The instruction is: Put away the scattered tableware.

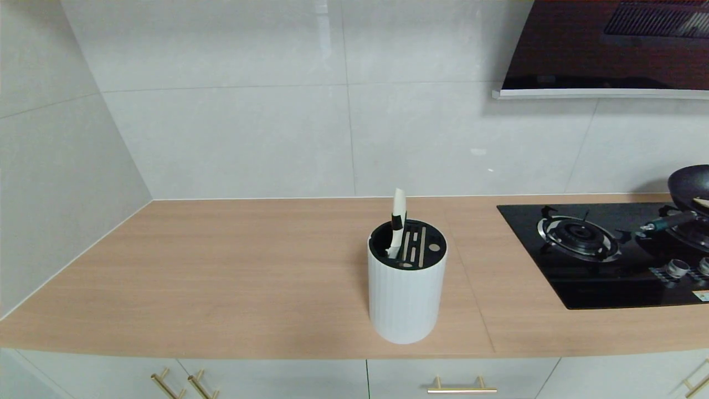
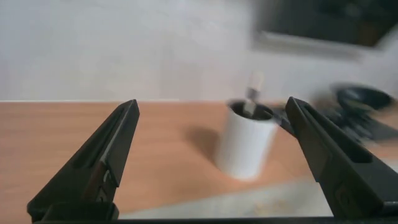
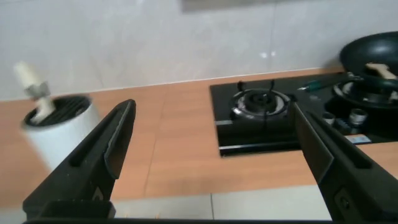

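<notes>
Currently both sets of fingers are spread wide, holding nothing. The left gripper (image 2: 211,104) faces the white holder (image 1: 407,293). The right gripper (image 3: 212,107) faces the wooden counter (image 1: 221,266) between holder and hob (image 1: 598,260). A white utensil (image 1: 397,219) leans in the holder's open compartment. The tidying looks nearly finished; any pull-back should steer well clear of the holder.

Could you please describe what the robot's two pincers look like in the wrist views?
Both the left pincer and the right pincer are matte black, each with two long fingers that taper like wedges to narrow tips. Their surfaces look plain and unmarked.
</notes>
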Tool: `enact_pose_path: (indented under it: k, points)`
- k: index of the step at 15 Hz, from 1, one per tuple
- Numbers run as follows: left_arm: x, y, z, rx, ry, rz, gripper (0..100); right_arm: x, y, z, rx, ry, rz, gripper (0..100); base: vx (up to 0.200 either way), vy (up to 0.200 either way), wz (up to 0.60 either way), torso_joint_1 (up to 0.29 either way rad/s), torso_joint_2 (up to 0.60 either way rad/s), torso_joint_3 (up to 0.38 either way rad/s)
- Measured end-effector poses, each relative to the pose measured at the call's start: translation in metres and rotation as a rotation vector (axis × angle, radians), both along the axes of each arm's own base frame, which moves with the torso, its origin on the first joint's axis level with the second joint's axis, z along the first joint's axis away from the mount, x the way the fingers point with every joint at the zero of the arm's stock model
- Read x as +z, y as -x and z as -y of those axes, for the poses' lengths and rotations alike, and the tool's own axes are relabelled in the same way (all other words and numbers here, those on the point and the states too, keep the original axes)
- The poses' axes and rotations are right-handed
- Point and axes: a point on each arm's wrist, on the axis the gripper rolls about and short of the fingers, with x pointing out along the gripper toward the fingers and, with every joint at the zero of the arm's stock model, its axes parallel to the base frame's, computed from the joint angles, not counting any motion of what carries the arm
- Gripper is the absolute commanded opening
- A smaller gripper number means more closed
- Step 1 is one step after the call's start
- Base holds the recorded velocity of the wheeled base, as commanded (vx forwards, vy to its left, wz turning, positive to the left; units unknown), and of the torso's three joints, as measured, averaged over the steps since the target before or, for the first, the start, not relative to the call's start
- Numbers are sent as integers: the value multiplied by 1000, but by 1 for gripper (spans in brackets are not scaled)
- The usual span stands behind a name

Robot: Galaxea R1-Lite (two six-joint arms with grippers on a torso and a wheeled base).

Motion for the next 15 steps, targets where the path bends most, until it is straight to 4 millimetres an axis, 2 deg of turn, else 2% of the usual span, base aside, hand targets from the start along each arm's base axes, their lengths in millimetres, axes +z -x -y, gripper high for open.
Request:
enact_pose_path:
  k: [2,5,8,11,15]
  points:
    - [-4,7,1,71,12,78,100,-8,18,1,-35,-11,48,100,0,0,0,0,0,0]
    - [-22,13,4,124,0,101,100,-26,26,-5,-53,50,79,100,0,0,0,0,0,0]
    - [-61,-1,4,202,-13,13,100,-58,19,-4,-165,101,46,100,0,0,0,0,0,0]
    - [-96,-10,3,287,-34,-206,100,-88,10,-4,-178,146,-42,100,0,0,0,0,0,0]
    - [-104,-11,2,327,-176,-252,100,-97,9,-4,-151,34,-88,100,0,0,0,0,0,0]
